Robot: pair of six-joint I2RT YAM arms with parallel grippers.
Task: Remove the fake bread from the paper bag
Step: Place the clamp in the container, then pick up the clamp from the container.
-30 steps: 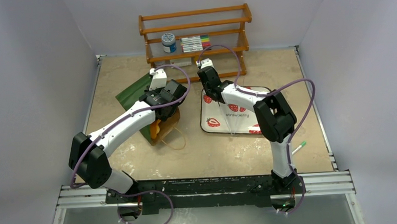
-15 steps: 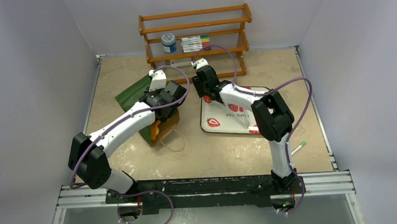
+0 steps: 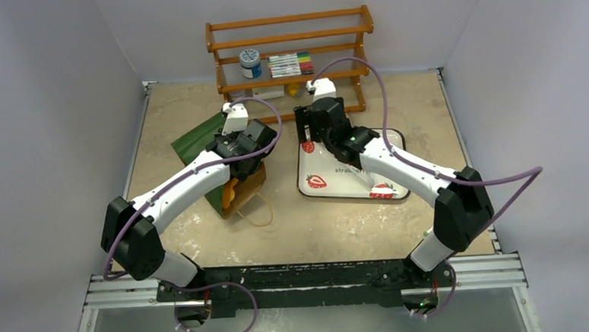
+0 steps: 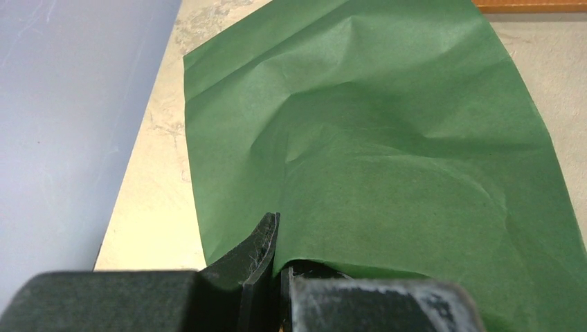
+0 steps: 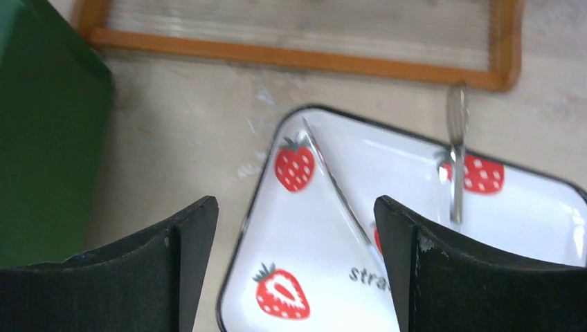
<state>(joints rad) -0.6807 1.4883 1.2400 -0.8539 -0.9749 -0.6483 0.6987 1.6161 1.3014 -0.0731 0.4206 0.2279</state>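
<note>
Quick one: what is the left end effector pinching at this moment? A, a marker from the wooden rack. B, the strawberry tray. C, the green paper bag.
C: in the left wrist view the left end effector is shut on the edge of the paper bag.

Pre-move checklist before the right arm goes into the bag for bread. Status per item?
1. Left gripper clamped on the paper bag: ok, shut on its edge.
2. Right gripper open and empty: ok.
3. Bread reachable: ok, an orange piece shows in the bag's mouth.
4. Right gripper lined up with that mouth: not ok, it hangs over a corner of the tray.
5. Number of pieces left inside: cannot tell, the inside is hidden.
</note>
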